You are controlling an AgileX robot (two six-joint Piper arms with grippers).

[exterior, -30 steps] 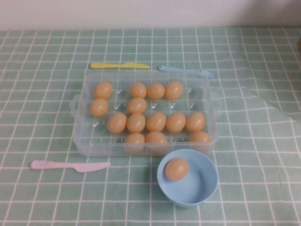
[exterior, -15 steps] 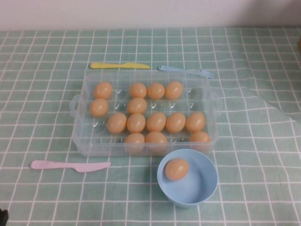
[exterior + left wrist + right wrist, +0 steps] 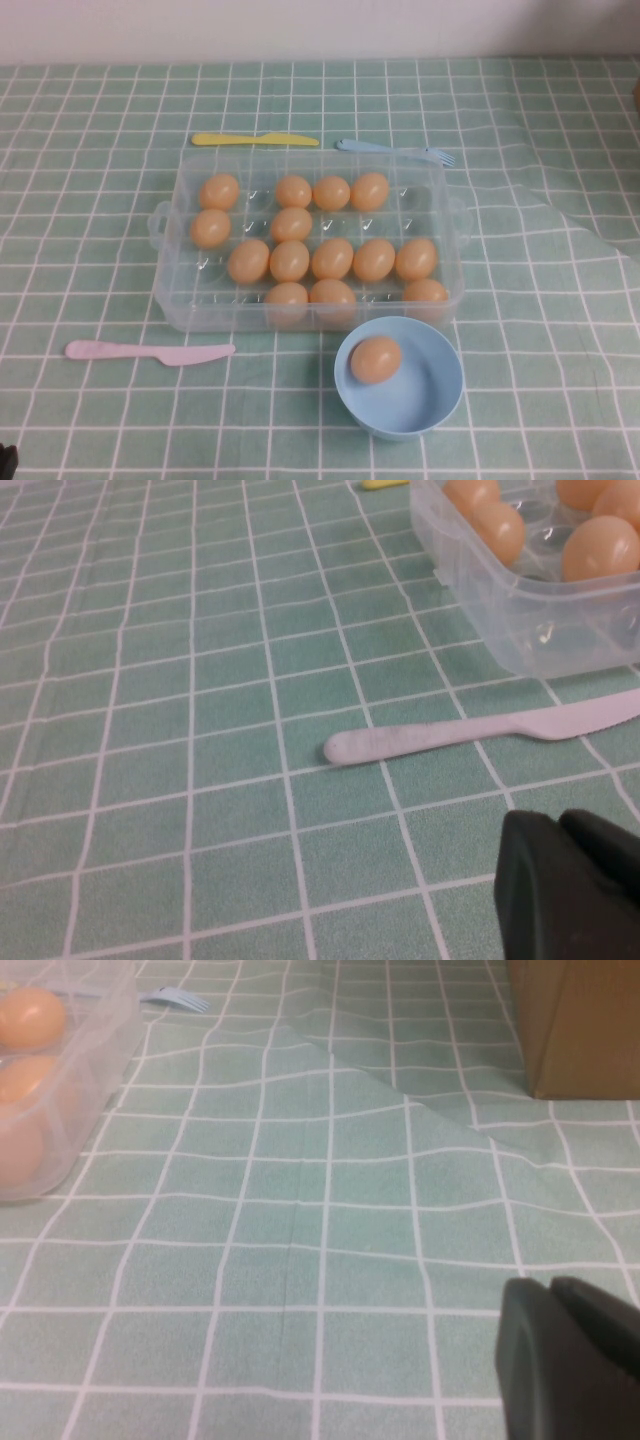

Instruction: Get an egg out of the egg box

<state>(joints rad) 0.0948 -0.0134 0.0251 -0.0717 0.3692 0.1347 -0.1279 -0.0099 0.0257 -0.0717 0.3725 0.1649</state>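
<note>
The clear egg box [image 3: 440, 215] stands in the middle of the table with several orange-tan eggs in its cups, such as the egg [image 3: 332, 258]. One more egg [image 3: 375, 359] lies in a light blue bowl [image 3: 425, 395] in front of the box. My left gripper [image 3: 560, 822] hovers over the cloth near the table's front left, shut and empty, well short of the egg box [image 3: 520, 610]. My right gripper [image 3: 551, 1286] is low over the cloth to the right of the egg box [image 3: 75, 1090], its fingers pressed together on nothing.
A pink knife [image 3: 150, 351] lies in front of the box's left end. A yellow knife [image 3: 255, 139] and a blue fork [image 3: 395, 150] lie behind the box. A brown cardboard box [image 3: 580, 1020] stands at the far right. The cloth has a raised fold [image 3: 545, 190].
A dark sliver of the left arm has come into the bottom left corner of the high view. The eggs, box and bowl have not moved.
</note>
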